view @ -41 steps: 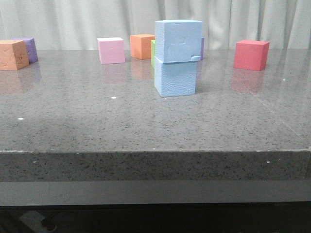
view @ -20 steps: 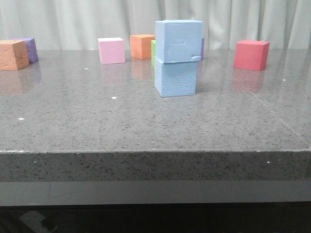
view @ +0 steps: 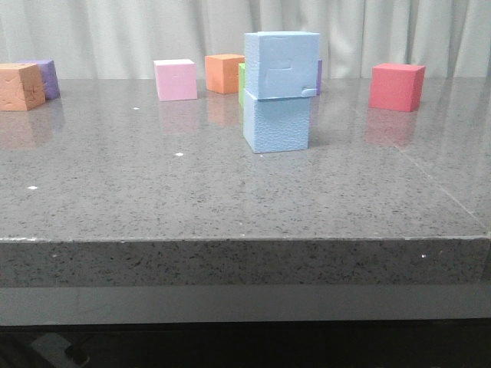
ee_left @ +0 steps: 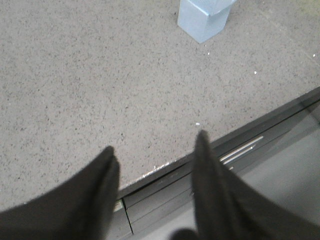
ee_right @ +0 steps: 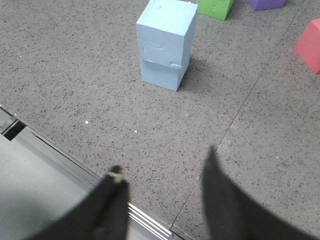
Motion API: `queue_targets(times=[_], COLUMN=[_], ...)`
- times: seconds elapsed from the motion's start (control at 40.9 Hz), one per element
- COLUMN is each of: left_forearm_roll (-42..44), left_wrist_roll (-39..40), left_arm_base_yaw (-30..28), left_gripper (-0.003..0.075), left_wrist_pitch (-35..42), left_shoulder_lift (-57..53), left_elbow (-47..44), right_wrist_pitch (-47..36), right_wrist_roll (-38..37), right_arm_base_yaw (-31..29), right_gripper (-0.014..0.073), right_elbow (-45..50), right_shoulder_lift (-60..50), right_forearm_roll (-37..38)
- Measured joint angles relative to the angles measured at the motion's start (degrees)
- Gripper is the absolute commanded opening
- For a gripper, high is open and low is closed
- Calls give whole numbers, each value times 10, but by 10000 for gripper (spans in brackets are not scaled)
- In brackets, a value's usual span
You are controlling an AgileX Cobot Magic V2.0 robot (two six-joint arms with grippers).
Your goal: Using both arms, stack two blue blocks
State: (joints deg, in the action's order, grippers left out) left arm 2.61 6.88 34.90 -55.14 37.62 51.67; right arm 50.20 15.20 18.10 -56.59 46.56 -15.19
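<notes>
Two pale blue blocks stand stacked near the table's middle: the upper block point(view: 281, 64) rests on the lower block point(view: 276, 123), slightly offset. The stack also shows in the right wrist view point(ee_right: 166, 42), and its foot in the left wrist view point(ee_left: 204, 19). My left gripper point(ee_left: 155, 142) is open and empty over the table's front edge, well back from the stack. My right gripper point(ee_right: 164, 159) is open and empty, also over the front edge. Neither gripper shows in the front view.
A pink cube point(view: 176, 80), an orange cube point(view: 224, 73) and a red cube point(view: 397, 87) sit at the back. Another orange cube point(view: 20, 87) and a purple cube point(view: 44, 77) sit far left. A green cube point(ee_right: 215, 7) stands just behind the stack.
</notes>
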Motion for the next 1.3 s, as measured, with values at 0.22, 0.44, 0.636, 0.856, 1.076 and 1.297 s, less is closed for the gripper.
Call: queue_targets(times=[0.22,0.44,0.636,0.856,1.076,1.297], left_forearm_roll=[2,8,9,9,-6,-5], left_wrist_roll=[0,0,0,0,0,0], left_arm_base_yaw=[0,0,0,0,-41,-204], left_gripper=[-20,-20,-20,-20,-20,-20], left_wrist_pitch=[22,41,44,45,105,269], left_shoulder_lift=[0,0,0,0,-36,-131], left_elbow=[0,-1,-1,-1,-53,-199], right_wrist_pitch=[0,0,0,0,-1,-1], right_wrist_roll=[0,0,0,0,0,0], right_arm_base_yaw=[0,0,0,0,0,0], right_gripper=[-66,-67,-67,-67,-67,-67], right_elbow=[0,4,5,5,5,5], right_shoulder_lift=[0,2,4,5,5,5], right_forearm_roll=[0,0,0,0,1,1])
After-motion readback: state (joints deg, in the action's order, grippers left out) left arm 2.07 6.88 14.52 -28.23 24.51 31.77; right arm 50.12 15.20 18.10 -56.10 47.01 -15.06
